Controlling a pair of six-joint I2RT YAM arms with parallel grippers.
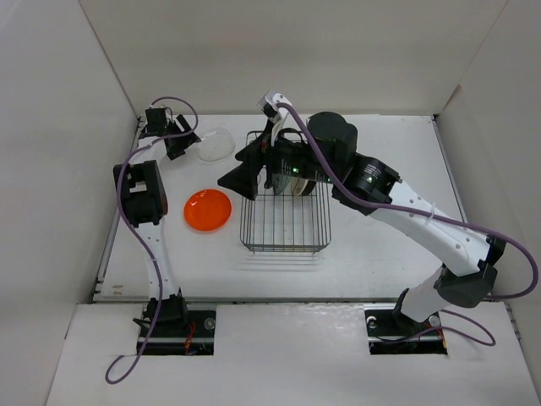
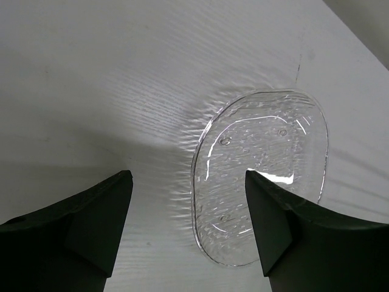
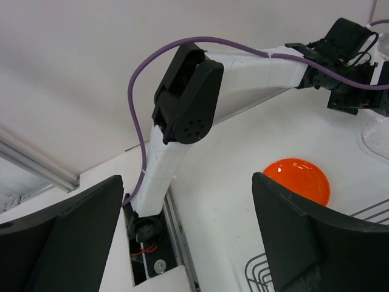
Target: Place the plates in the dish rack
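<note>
The clear plate [image 1: 215, 145] lies flat on the table at the back left; in the left wrist view its near rim [image 2: 261, 176] sits just below and between my open fingers. My left gripper [image 1: 186, 140] [image 2: 187, 177] is open and empty, right beside this plate. The orange plate [image 1: 208, 210] [image 3: 298, 179] lies flat left of the dish rack [image 1: 286, 237]. My right gripper [image 1: 242, 169] [image 3: 188, 182] is open and empty, held over the rack's left edge. A pale plate [image 1: 297, 187] stands in the rack, mostly hidden by the right arm.
White walls close the table in at the back and both sides. The left arm [image 3: 200, 91] stretches along the table's left edge. The rack's wire corner [image 3: 261, 271] shows under my right fingers.
</note>
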